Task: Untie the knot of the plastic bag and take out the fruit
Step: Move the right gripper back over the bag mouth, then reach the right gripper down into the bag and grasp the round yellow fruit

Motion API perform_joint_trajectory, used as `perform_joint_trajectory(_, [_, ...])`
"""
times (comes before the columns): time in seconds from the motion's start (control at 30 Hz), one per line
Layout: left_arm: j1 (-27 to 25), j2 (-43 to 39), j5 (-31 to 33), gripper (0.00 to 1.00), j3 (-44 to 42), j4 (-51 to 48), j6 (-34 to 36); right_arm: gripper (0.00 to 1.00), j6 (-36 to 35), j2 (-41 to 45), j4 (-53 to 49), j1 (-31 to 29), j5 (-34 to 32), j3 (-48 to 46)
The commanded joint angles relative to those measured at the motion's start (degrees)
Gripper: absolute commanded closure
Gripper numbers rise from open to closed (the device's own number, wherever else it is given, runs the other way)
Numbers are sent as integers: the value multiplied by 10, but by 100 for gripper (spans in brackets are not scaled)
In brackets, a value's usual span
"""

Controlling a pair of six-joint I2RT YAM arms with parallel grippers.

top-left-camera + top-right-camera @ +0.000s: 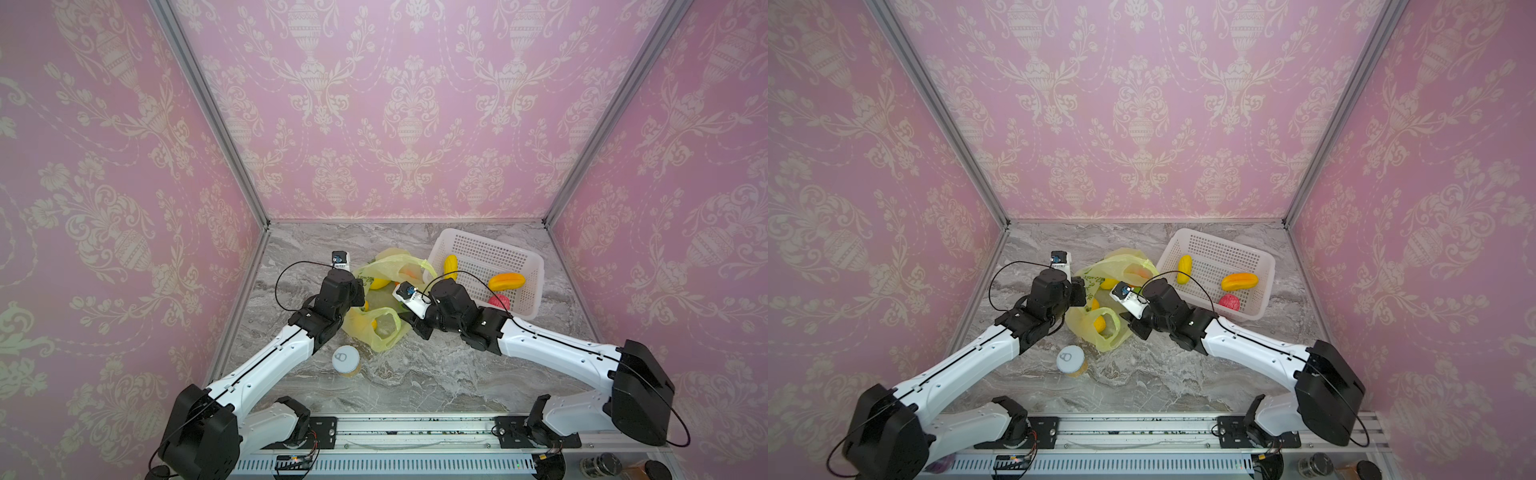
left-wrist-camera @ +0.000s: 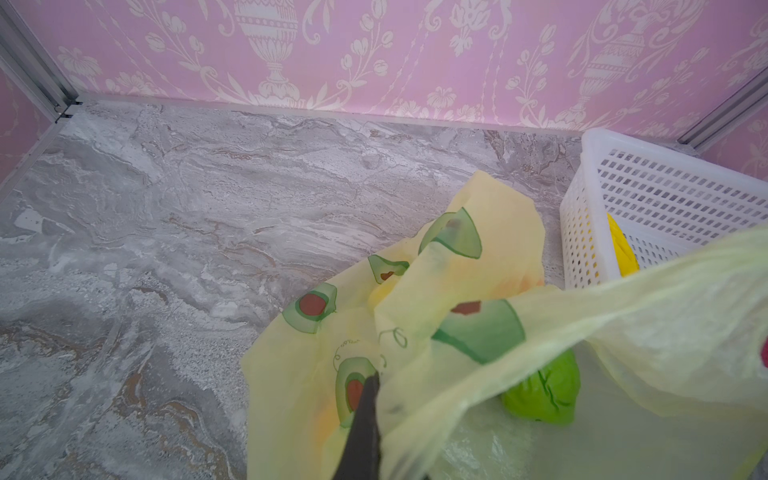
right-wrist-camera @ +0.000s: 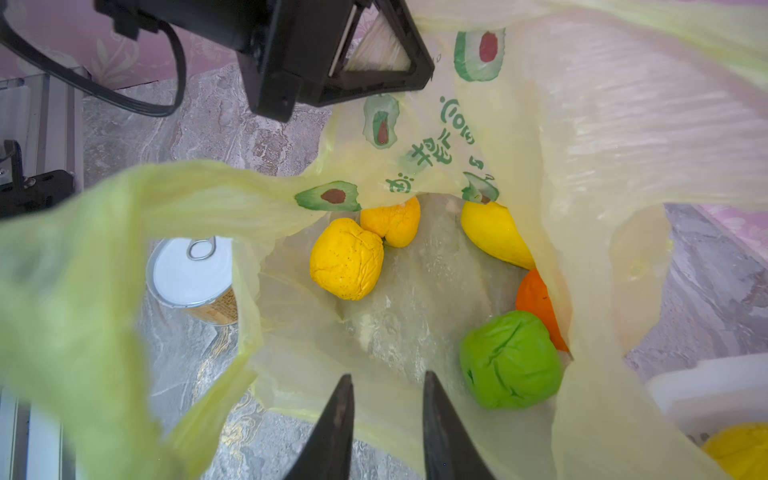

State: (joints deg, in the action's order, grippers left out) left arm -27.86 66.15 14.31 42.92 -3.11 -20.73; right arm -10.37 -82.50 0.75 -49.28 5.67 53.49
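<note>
1. The thin translucent yellow-green plastic bag with green avocado prints lies in the middle of the grey marble-patterned table, just left of the white perforated plastic basket. Its mouth stands open.
2. The right wrist view looks into the bag and shows five toy fruits on its bottom film: a wrinkled yellow round one, a small orange one touching it, a smooth yellow oblong one, a bright orange one and a creased green one.
3. The basket holds three more fruits, well apart from each other: a yellow oblong one at its left wall, a yellow-orange one to the right and a pink-red bumpy one near its front wall.
4. One loose handle loop of the bag stands up off the table on the bag's near side. In the right wrist view it arches across the left of the frame.
5. A round can with a white pull-tab lid stands upright near the loop, closer to the front edge.
6. The left arm reaches from the near left. The left gripper is clamped tight on the bag's left edge, and the film drapes over its dark finger.
7. The right arm reaches in from the near right, its wrist over the bag. The right gripper points into the mouth, its jaws a narrow gap apart with no fruit between them.
</note>
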Motion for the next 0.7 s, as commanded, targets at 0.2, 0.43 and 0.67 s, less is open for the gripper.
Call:
perform_joint_trajectory(0.2, [5, -5, 12, 100, 1, -10, -6, 66, 12, -176, 55, 0, 63, 112])
perform_joint_trajectory(0.43, [5, -9, 14, 100, -1, -9, -6, 59, 19, -265, 47, 0, 64, 185])
perform_joint_trajectory(0.67, [5, -11, 15, 100, -1, -9, -5, 35, 14, -301, 30, 1, 103, 214])
